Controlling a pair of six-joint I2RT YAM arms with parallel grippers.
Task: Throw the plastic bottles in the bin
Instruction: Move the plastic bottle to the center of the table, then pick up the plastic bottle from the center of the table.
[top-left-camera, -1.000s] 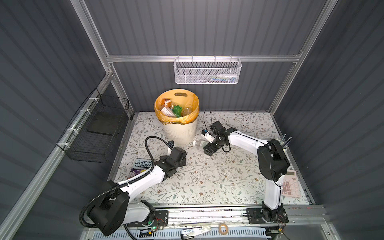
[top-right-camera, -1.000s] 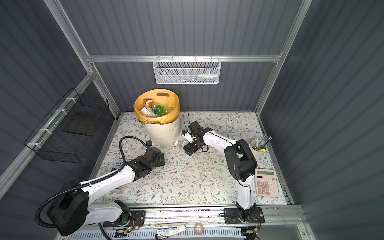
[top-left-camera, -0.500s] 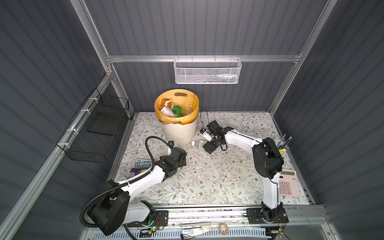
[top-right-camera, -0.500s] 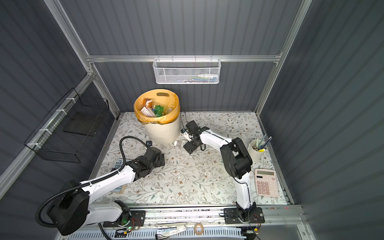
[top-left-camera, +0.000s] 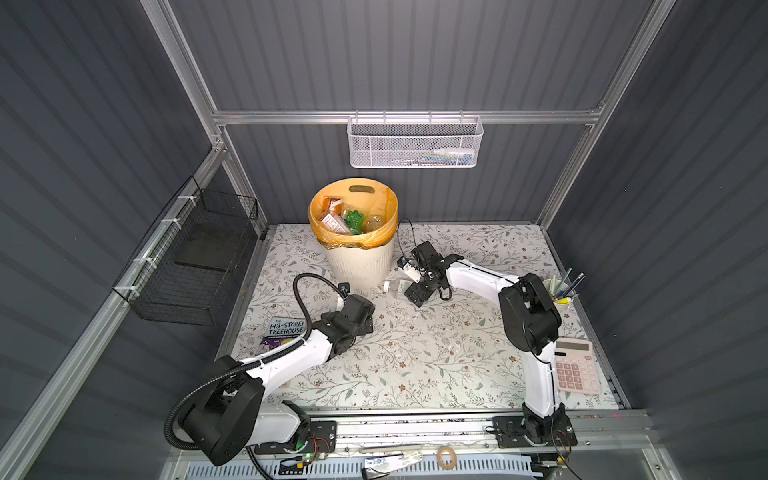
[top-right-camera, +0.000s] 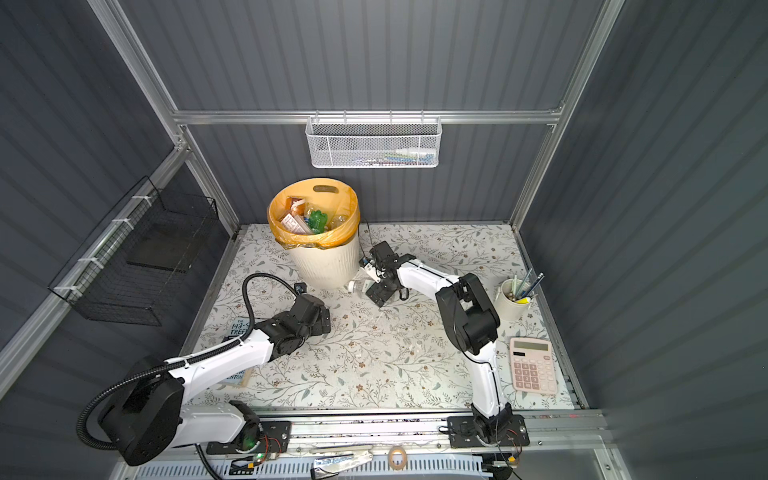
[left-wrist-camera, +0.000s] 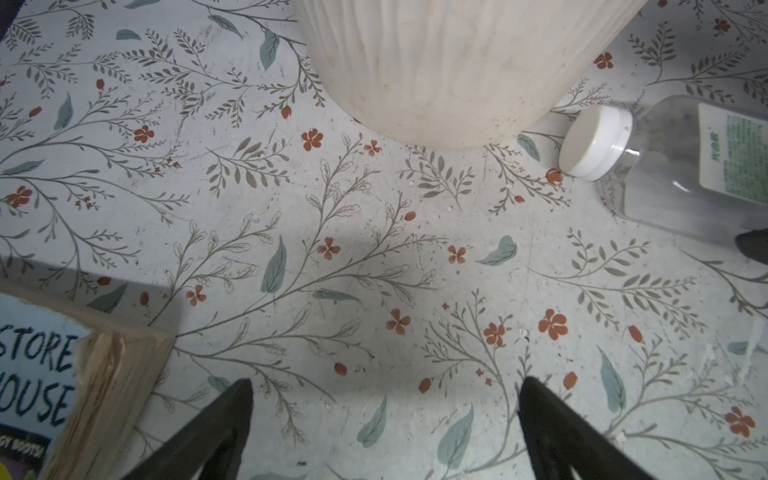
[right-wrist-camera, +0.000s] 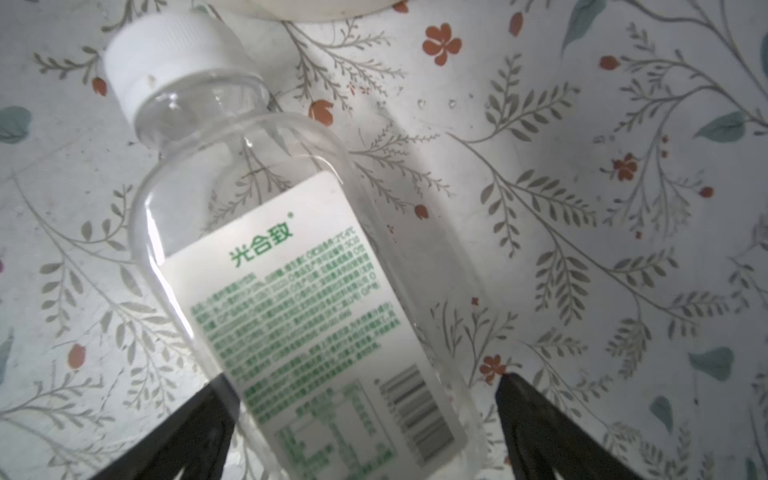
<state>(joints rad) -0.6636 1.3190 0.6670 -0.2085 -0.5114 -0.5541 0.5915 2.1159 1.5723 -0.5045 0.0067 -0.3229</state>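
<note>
The bin (top-left-camera: 361, 266) (top-right-camera: 328, 266) stands at the back left, lined with an orange bag. Several plastic bottles (top-left-camera: 354, 220) (top-right-camera: 318, 220) lie inside it. One clear bottle (top-left-camera: 395, 284) (top-right-camera: 356, 286) (right-wrist-camera: 311, 291) with a white cap and a green-printed label lies on the table against the bin's base. My right gripper (right-wrist-camera: 363, 380) (top-left-camera: 409, 286) (top-right-camera: 374, 291) is open around its lower body. One fingertip (right-wrist-camera: 220, 390) is at the bottle's side and the other stands a little apart. My left gripper (left-wrist-camera: 384, 388) (top-left-camera: 363, 316) (top-right-camera: 322, 318) hangs open and empty over bare table, short of the bin's wall (left-wrist-camera: 457, 62) and the bottle (left-wrist-camera: 685, 166).
A book (top-left-camera: 282, 330) (left-wrist-camera: 33, 395) lies at the left by my left arm. A pen cup (top-left-camera: 559, 291) and a pink calculator (top-left-camera: 575, 365) sit at the right edge. A white mesh basket (top-left-camera: 415, 143) hangs on the back wall, a black wire basket (top-left-camera: 195, 266) on the left wall.
My right arm has reached further left toward the bin's base, bringing its gripper around the lying bottle. The left arm has not moved.
</note>
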